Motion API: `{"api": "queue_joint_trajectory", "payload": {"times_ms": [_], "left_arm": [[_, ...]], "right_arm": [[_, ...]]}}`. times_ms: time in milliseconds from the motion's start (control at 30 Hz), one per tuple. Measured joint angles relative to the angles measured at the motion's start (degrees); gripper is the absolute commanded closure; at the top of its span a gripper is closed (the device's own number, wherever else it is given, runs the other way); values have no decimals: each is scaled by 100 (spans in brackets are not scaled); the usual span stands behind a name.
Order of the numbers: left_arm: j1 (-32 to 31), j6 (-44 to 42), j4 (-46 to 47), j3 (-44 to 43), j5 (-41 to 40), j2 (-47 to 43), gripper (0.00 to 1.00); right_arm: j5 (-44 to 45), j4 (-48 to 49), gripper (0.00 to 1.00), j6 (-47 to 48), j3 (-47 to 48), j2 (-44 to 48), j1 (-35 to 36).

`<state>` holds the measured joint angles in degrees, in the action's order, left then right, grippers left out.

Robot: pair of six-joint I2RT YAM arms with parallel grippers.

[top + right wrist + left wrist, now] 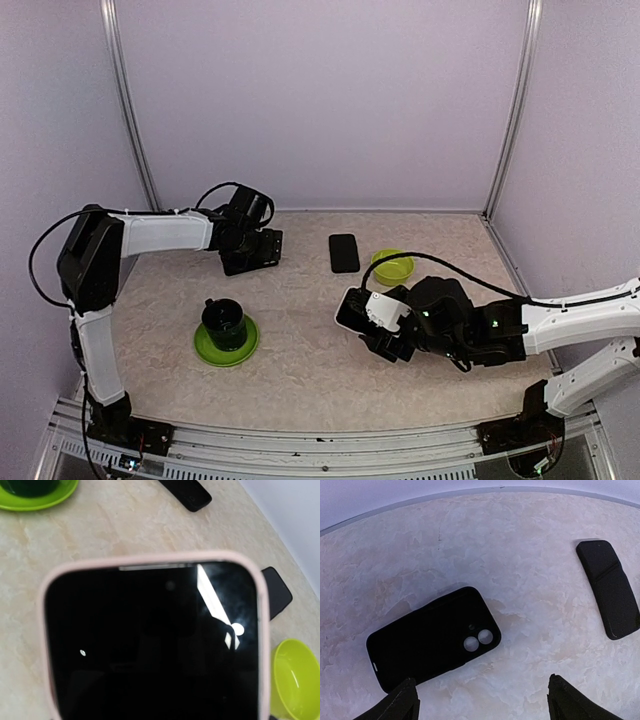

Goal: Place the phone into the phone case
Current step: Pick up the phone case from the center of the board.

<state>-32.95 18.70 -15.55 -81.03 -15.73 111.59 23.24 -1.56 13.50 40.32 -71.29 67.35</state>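
Observation:
The black phone case (434,642), with two round camera holes, lies flat on the table in the left wrist view. My left gripper (480,702) hovers just above its near edge, open, one fingertip (402,702) over the case's corner and nothing between the jaws. In the top view this left gripper (255,250) covers most of the case. The phone (150,645) has a dark screen and a pale pink rim, and it fills the right wrist view. My right gripper (365,315) is shut on the phone (352,306) right of the table's centre.
A black flat slab (343,252) lies between the two arms, also seen as a black slab (610,587) in the left wrist view. A lime green bowl (392,267) sits beside it. A dark cup (223,320) stands on a green saucer (247,345) at front left.

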Motion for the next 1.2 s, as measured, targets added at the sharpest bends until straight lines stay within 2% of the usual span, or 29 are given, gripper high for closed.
{"api": "queue_joint_trajectory", "payload": {"times_ms": [267,867,1200], "left_arm": [[17,-470,-59,-326,-223,654,24],[459,-1176,321,-321,734,1115,42],[518,-1287,352,-334,824,1305,56]], "right_arm": [[2,-142,29,-57,0,2,0],[0,-205,29,-114,0,4,0],[0,-205,30,-133,0,83,0]]}}
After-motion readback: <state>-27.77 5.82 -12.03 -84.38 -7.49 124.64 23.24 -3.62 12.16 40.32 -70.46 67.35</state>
